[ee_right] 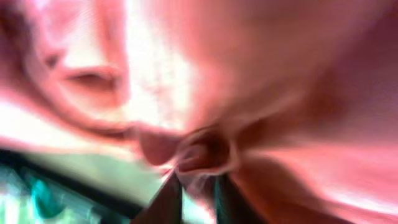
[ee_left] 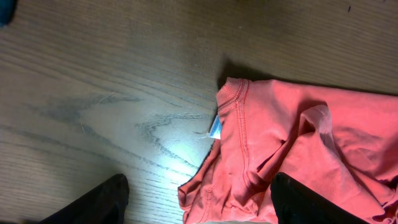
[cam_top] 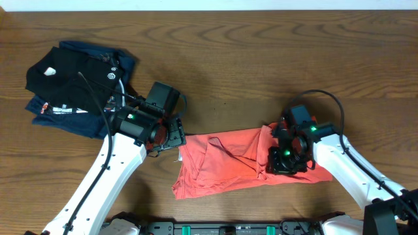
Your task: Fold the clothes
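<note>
The clothes (cam_top: pixel 222 163), a coral T-shirt, lie crumpled on the wooden table between my two arms. My left gripper (cam_top: pixel 174 136) hovers at the shirt's left edge. In the left wrist view its fingers (ee_left: pixel 102 204) stand wide apart, with the collar seam (ee_left: pixel 233 134) and a small white label (ee_left: pixel 216 127) lying between them, and nothing is gripped. My right gripper (cam_top: pixel 287 160) sits on the shirt's right part. The blurred right wrist view shows its narrow fingertips (ee_right: pixel 168 202) pinched on a bunch of coral fabric (ee_right: pixel 202 152).
A folded black garment with a white logo (cam_top: pixel 68 72) lies on a folded navy garment (cam_top: pixel 81 119) at the back left, just behind my left arm. The robot base (cam_top: pixel 228 228) runs along the front edge.
</note>
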Tool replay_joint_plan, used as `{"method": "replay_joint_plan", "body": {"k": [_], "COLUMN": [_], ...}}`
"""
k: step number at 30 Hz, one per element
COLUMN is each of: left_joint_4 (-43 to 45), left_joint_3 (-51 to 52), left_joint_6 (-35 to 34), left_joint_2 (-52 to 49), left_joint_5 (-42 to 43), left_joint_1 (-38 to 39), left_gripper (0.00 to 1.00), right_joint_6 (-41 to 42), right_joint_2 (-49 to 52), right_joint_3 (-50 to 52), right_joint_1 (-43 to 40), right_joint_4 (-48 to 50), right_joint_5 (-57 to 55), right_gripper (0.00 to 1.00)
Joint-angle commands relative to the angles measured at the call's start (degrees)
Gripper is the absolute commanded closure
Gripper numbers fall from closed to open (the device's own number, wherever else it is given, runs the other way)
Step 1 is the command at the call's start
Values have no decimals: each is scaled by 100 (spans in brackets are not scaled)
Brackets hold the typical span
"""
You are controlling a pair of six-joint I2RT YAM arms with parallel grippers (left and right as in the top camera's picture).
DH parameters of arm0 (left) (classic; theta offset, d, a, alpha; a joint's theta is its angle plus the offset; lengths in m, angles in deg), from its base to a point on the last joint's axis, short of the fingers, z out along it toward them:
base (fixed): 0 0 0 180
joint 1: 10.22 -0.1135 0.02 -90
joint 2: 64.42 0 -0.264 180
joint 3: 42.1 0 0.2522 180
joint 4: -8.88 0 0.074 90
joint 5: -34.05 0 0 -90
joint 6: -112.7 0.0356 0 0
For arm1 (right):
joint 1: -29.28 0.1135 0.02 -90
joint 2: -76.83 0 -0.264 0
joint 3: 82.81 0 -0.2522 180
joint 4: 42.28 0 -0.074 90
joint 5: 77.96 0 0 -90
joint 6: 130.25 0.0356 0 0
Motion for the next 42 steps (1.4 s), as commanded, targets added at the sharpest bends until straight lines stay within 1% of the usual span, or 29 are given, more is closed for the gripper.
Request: {"method": "replay_joint_plan", "body": {"k": [1, 2, 4, 7, 9, 11, 12, 14, 18, 23, 29, 30, 32, 34, 35, 36, 40, 42], "left_joint_4": [15, 15, 11, 11, 11, 11, 11, 11, 11, 11, 11, 11, 11, 11, 11, 11, 11, 11], "left_joint_3": [-20, -20, -20, -20, -20, -20, -20, -20, -20, -20, -20, -20, -20, -20, -20, -20, -20, -20], "left_joint_6": [39, 39, 39, 39, 39, 39, 39, 39, 37, 39, 39, 39, 39, 39, 39, 39, 39, 39], "left_joint_2": [22, 22, 22, 22, 22, 22, 22, 22, 22, 22, 22, 22, 22, 22, 22, 22, 22, 22], "left_joint_5": [-72, -72, -70, -72, -70, -70, -70, -70, -70, -70, -70, -70, -70, -70, -70, -70, -70, -70], "left_joint_1": [-24, -24, -24, -24, -24, -24, -24, -24, -24, -24, -24, -24, -24, -24, -24, -24, -24, -24], "left_gripper": [25, 25, 25, 25, 25, 25, 25, 25, 25, 25, 25, 25, 25, 25, 25, 25, 25, 25], "right_joint_6": [-905, -901, -839, -605, -398, -267, -203, -118, 33, 105, 227, 225, 221, 144, 125, 111, 107, -26], "right_joint_2": [-98, -105, -109, -109, -109, -107, -107, -98, 90, 584, 1088, 1139, 1185, 1191, 1191, 1191, 1191, 1191], "right_joint_3": [-111, -116, -188, -529, -887, -1141, -1250, -1311, -1261, -1204, -1204, -1204, -1204, -1204, -1204, -1204, -1204, -1207], "right_joint_1": [17, 15, 0, -70, -101, -101, -98, -96, -94, -85, 0, 22, 55, 87, 94, 94, 94, 92], "right_joint_4": [-59, -52, 9, 4, 35, 157, 240, 439, 542, 531, 914, 973, 1119, 1298, 1360, 1403, 1569, 1790], "right_joint_5": [914, 859, 678, 105, -492, -1032, -1274, -1425, -1521, -1602, -1639, -1641, -1639, -1637, -1637, -1635, -1620, -1412], "right_gripper": [81, 82, 78, 76, 74, 64, 56, 51, 52, 52, 50, 52, 61, 88, 97, 99, 99, 99]}}
